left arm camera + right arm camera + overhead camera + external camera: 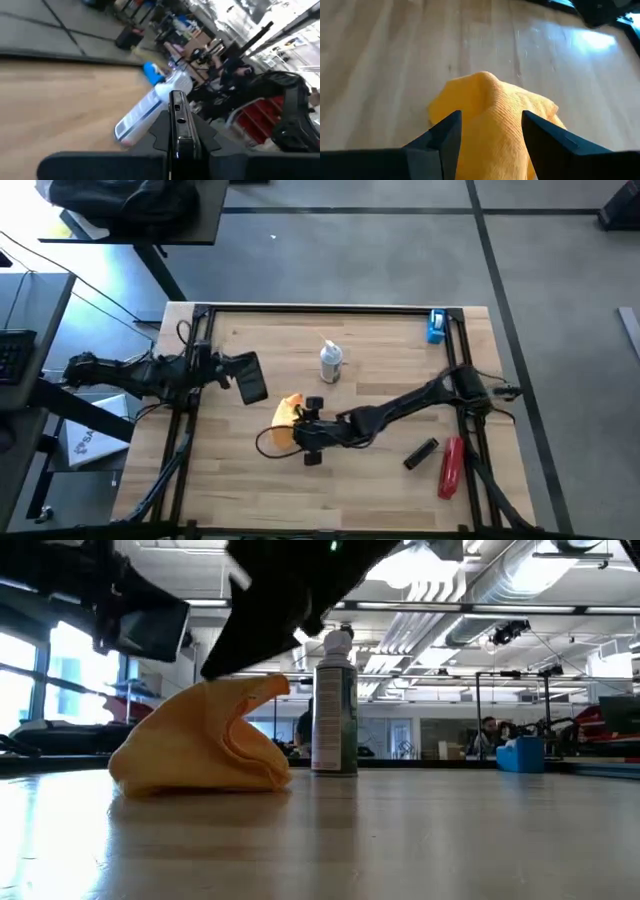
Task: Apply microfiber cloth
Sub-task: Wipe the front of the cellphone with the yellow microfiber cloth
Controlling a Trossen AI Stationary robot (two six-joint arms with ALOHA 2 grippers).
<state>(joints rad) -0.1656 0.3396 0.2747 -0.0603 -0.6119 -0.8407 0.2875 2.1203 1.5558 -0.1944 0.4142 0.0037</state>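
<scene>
Two dark arms over a wooden table (pixel 380 490). At the table's left edge, clamped tight in the left gripper (pixel 235 372): a black phone (pixel 251 379), raised clear of the tabletop, seen edge-on from the left wrist between the two fingers (pixel 160 135). Reaching in from the right side to just left of the table's middle, the right gripper (pixel 300 427), tilted down onto the microfiber cloth (pixel 287 413). Seen past the right wrist, closed partway on the bunched orange-yellow fabric (pixel 490 100), one dark finger (pixel 445 135) pressed to either side and a rounded fold bulging up between them. From table height, resting on the wood as a crumpled mound (pixel 200 745), with one corner pulled up into a peak against the dark gripper above. Just behind the cloth and beside it, apart from it: an upright spray can (pixel 331 362) with a white top, standing near the table's centre. At the far right corner, a small blue object (pixel 437 326). Near the front right, a red tool (pixel 450 467) lying flat, with a short black object (pixel 421 453) just beside it, both well apart from the cloth. In the room beyond the table, a seated person (pixel 490 732) at a workbench.
</scene>
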